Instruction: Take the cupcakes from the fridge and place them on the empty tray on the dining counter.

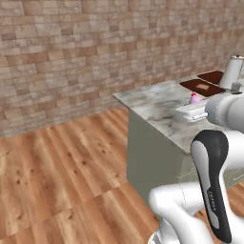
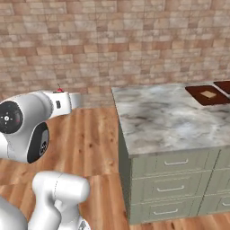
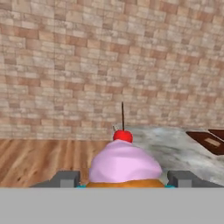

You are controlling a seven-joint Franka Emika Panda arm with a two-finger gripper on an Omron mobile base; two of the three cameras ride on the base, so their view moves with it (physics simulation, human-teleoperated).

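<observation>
A: Risk check, left to right?

B: Bare floor (image 2: 85,134) lies left; a jolt could tip the cupcake (image 3: 124,164) out, since its grip is low on the wrapper. Right, the counter (image 2: 170,117) edge is near; a low carry would strike it.

A: Gripper?

B: The gripper (image 3: 124,179) is clamped on the cupcake, fingers (image 3: 65,178) at either side.

A: Arm pose?

B: The arm (image 1: 214,176) is folded, hand level, facing the wall. The trays (image 2: 206,95) sit far right on the counter.
</observation>
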